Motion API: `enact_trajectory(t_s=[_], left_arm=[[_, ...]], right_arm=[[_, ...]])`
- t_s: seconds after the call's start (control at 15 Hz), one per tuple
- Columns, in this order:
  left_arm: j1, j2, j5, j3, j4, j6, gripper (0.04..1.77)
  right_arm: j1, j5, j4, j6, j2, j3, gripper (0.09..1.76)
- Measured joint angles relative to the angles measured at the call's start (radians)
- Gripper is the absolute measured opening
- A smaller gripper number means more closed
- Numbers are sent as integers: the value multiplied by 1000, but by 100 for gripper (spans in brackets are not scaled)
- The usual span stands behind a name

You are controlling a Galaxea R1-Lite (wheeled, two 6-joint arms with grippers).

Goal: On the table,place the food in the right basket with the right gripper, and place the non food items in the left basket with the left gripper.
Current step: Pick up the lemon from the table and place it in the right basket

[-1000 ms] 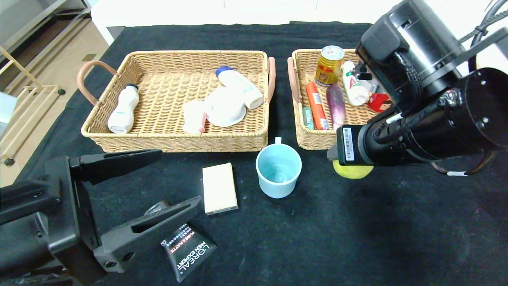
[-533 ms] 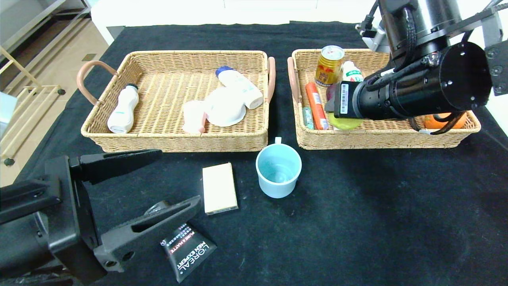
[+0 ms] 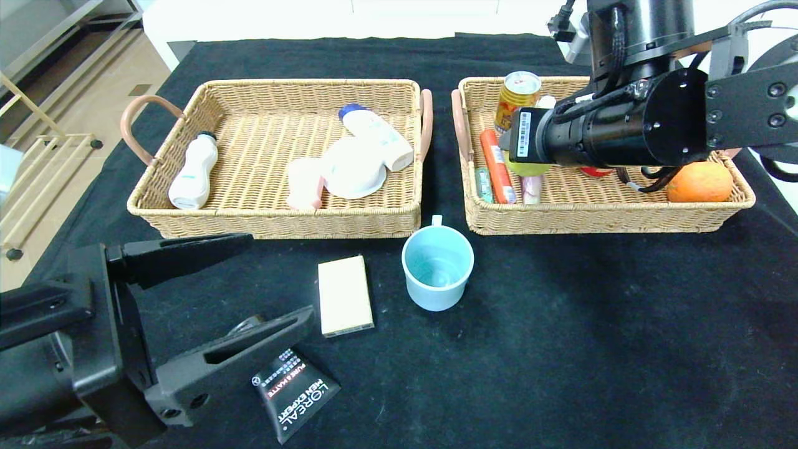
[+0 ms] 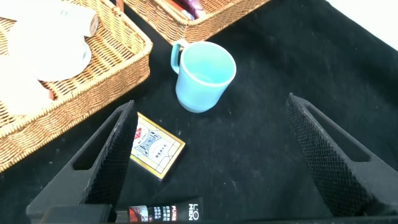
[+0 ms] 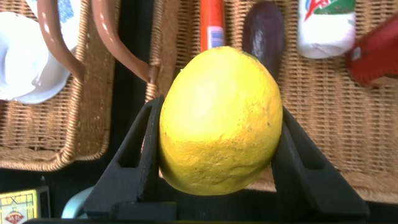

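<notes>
The right gripper (image 5: 217,155) pinches one yellow lemon (image 5: 219,121) over the right basket (image 3: 598,215) — one of two wicker baskets, the left basket (image 3: 274,221) beside it. The left gripper (image 3: 206,312) hangs spread above the table (image 3: 561,349): one blue mug (image 3: 436,267), one cream box (image 3: 345,295), one tube (image 3: 294,391) reading "L'OREAL MEN EXPERT".

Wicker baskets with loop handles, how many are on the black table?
2. The left tan wicker basket sits at the table's far left, holding white bottles; the right tan wicker basket sits beside it, holding food, partly covered by the right arm.
</notes>
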Motion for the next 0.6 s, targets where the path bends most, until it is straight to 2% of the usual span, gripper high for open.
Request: enact_trajectory(t_s=[0.33, 0.6], left_arm=[[0, -3, 0, 0, 0, 4, 172], [1, -4, 0, -1, 0, 7, 172]], right_arm=[[-20, -18, -104, -31, 47, -2, 106], [-31, -20, -116, -30, 71, -1, 106]])
